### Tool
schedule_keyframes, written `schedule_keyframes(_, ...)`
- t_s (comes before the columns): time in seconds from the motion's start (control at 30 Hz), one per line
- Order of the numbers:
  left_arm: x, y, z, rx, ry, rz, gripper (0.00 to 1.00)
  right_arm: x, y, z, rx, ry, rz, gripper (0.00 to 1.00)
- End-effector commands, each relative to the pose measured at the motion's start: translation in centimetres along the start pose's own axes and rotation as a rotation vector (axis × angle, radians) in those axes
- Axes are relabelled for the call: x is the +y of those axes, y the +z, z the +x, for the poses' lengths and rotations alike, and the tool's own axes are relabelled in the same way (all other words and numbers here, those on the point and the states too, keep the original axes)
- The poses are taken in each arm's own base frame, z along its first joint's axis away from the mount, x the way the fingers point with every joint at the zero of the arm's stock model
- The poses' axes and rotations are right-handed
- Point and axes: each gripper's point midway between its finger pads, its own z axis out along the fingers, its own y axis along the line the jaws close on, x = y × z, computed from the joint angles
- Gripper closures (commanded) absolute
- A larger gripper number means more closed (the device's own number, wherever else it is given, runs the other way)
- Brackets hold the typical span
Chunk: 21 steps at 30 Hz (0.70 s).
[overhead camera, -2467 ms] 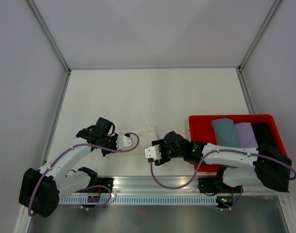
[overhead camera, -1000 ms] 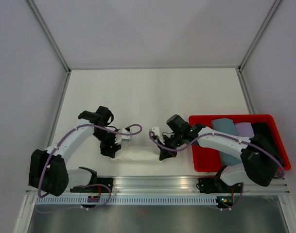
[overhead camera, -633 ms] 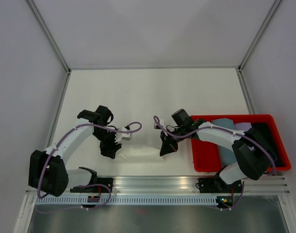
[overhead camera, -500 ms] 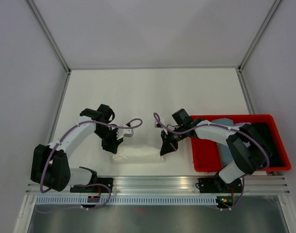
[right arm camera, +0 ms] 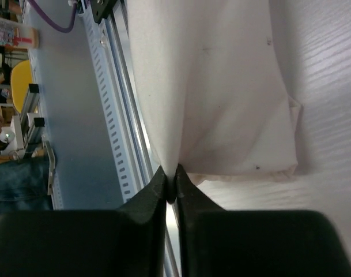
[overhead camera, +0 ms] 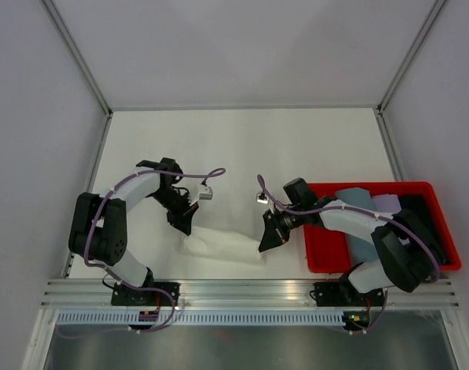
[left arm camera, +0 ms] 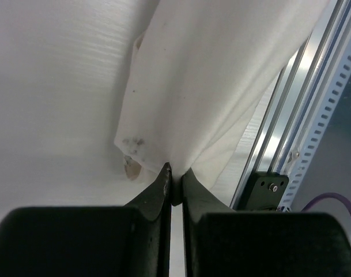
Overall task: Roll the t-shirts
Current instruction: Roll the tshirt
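My left claw (left arm camera: 174, 190) just snapped shut on the shirt (overhead camera: 222, 247). My right claw (right arm camera: 170, 187) pinches its other end, by the counter's (overhead camera: 242, 146) near edge. Now I can spread it.

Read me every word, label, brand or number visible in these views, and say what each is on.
No text can be read.
The cream t-shirt and the red bin show no print.
A small red-and-white object in the background of the right wrist view is too blurred to read.

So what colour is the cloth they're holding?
The cloth is off-white, clearest in the left wrist view.
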Motion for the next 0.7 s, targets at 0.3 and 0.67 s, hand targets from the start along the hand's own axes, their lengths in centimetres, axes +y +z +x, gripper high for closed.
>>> schedule_keyframes(0.3,5.4,0.0,-0.8,0.090,-0.154,-0.106,0.96,-5.9,-7.4,-12.7,-0.235,-0.113,0.404,0.02)
schedule_keyframes(0.67,5.7,0.3,-0.8,0.104,-0.268,-0.109,0.94,3.4,-7.7,-21.7,-0.277,-0.668,0.367,0.02)
